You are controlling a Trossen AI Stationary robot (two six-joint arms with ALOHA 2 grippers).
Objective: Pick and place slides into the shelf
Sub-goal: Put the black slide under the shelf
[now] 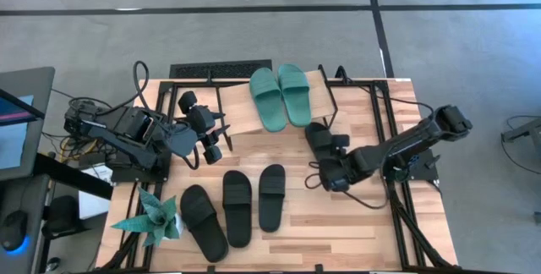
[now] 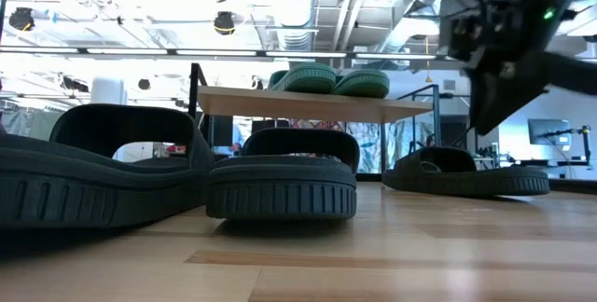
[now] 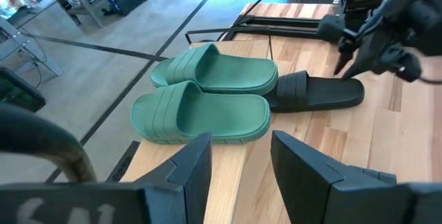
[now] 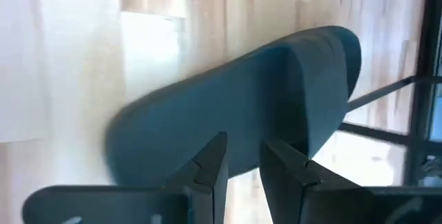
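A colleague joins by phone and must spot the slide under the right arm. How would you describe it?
Start at the shelf holding two green slides. Just right of it, on the table, lies one black slide, under the right gripper. It lies alone; the other three black slides sit together nearer the front.

Teal paper plant (image 1: 155,219) at the wooden table's (image 1: 338,223) near-left corner; grey floor (image 1: 254,29) around.

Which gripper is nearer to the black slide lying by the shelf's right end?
Right. The right gripper hovers directly over that black slide, while the left gripper sits at the shelf's opposite end, beyond the two green slides.
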